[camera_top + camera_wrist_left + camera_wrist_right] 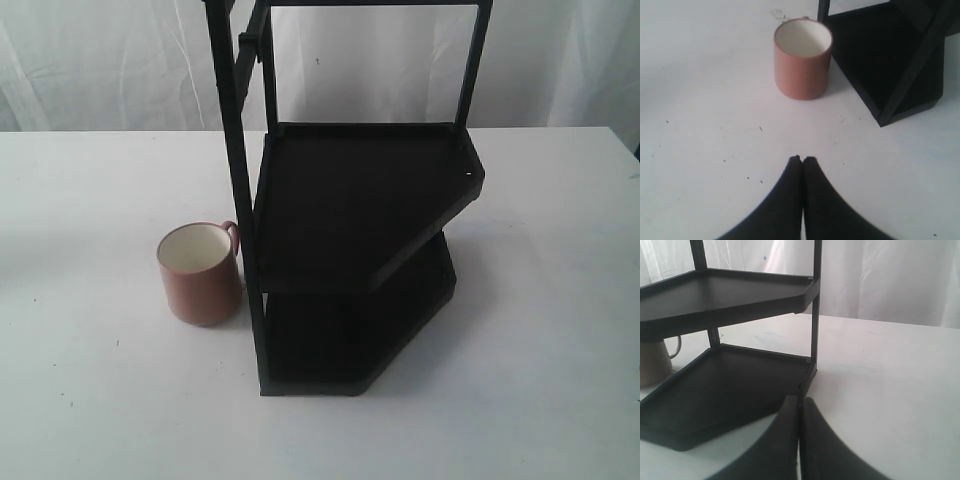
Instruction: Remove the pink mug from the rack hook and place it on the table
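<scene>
The pink mug [200,273] stands upright on the white table [90,380], just left of the black rack [360,240], its handle turned toward the rack's upright. The rack hook [246,47] juts bare from the upright bar near the top. In the left wrist view the pink mug [802,59] sits ahead of my left gripper [802,159], which is shut and empty, well apart from it. My right gripper [800,400] is shut and empty, close to the rack's lower shelf [730,385]. A sliver of the mug [652,362] shows behind the rack. Neither gripper appears in the exterior view.
A white curtain [100,60] hangs behind the table. The rack's upper shelf [370,190] overhangs the lower one. Small dark specks [747,177] dot the table near my left gripper.
</scene>
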`<action>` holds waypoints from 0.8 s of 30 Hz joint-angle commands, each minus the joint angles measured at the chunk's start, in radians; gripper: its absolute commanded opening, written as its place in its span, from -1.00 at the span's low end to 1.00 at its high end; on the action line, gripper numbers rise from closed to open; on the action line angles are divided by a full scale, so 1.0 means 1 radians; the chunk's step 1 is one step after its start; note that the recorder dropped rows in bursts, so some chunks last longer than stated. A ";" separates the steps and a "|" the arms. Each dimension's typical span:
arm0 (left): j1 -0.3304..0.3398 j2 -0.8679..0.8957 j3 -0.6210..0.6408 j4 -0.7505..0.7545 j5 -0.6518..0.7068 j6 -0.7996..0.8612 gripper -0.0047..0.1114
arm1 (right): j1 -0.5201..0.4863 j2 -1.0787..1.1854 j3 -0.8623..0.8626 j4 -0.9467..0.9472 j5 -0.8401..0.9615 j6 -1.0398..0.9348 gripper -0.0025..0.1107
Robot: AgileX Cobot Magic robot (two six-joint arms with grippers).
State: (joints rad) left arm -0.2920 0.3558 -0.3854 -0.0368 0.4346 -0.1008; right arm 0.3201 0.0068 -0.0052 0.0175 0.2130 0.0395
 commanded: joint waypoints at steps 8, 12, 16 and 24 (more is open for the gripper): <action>0.013 -0.195 0.201 -0.009 -0.284 0.078 -0.92 | -0.006 -0.007 0.005 -0.010 -0.004 0.002 -0.96; 0.061 -0.322 0.356 -0.011 -0.448 0.064 -0.92 | -0.006 -0.007 0.005 -0.010 -0.004 0.002 -0.96; 0.098 -0.356 0.385 -0.013 -0.416 0.049 -0.92 | -0.006 -0.007 0.005 -0.010 -0.004 0.002 -0.96; 0.104 -0.356 0.385 -0.013 -0.366 0.078 -0.92 | -0.006 -0.007 0.005 -0.009 -0.004 0.002 -0.96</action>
State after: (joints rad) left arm -0.1885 0.0046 -0.0049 -0.0368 0.0633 -0.0266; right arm 0.3201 0.0068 -0.0052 0.0175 0.2130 0.0395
